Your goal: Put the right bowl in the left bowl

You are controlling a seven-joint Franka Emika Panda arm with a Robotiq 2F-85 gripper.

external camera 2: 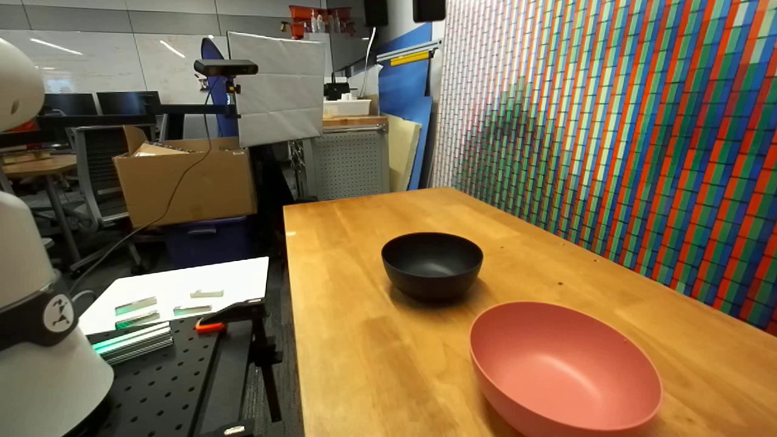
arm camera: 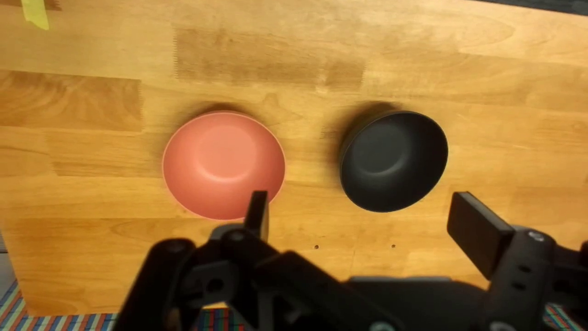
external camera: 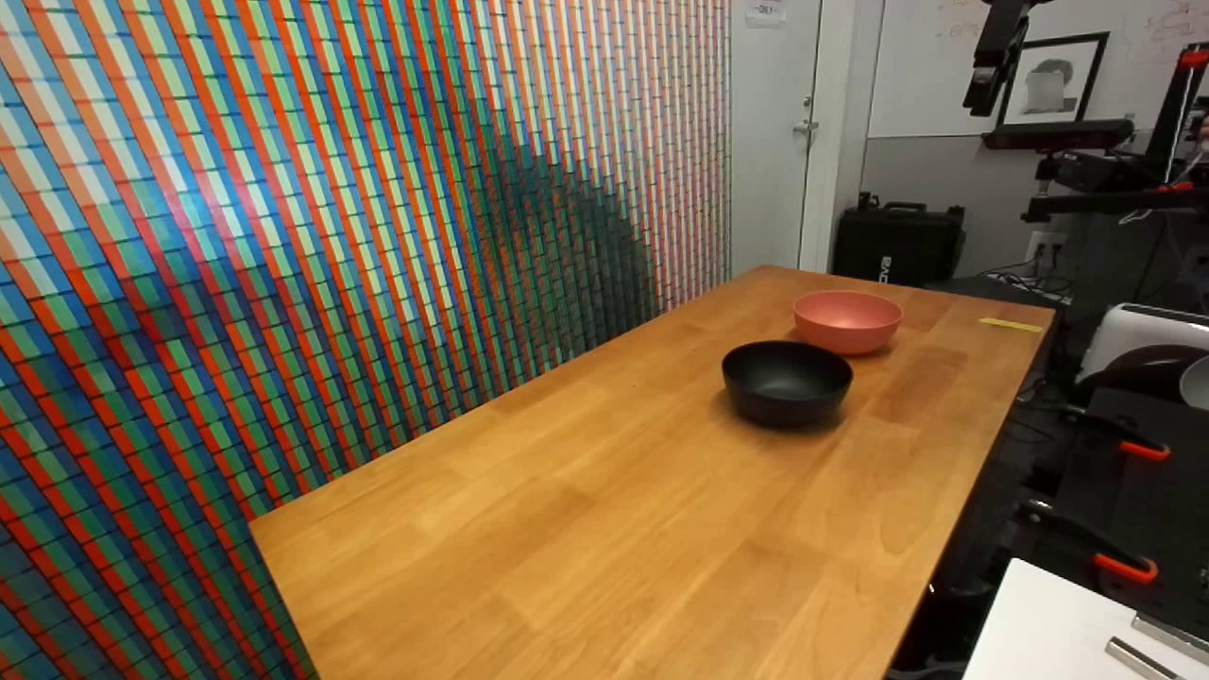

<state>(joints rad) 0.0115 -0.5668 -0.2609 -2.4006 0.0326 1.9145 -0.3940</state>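
Your gripper (arm camera: 364,217) gapes wide, empty, presumably to pinch the red bowl (external camera 2: 564,369), at right in both exterior views; black bowl (external camera 2: 432,267) left, upright, apparently to receive it.

1 red bowl (arm camera: 225,161) and 1 black bowl (arm camera: 395,163) sit apart on the table (arm camera: 514,142), the gripper (arm camera: 362,214) spread wide

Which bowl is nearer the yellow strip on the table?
The red bowl. In the wrist view it lies on the side toward the yellow strip; the black bowl is farther off.

Reddish bowl (external camera 2: 564,370) — black bowl (external camera 2: 432,267) — striped wall (external camera 2: 613,121).
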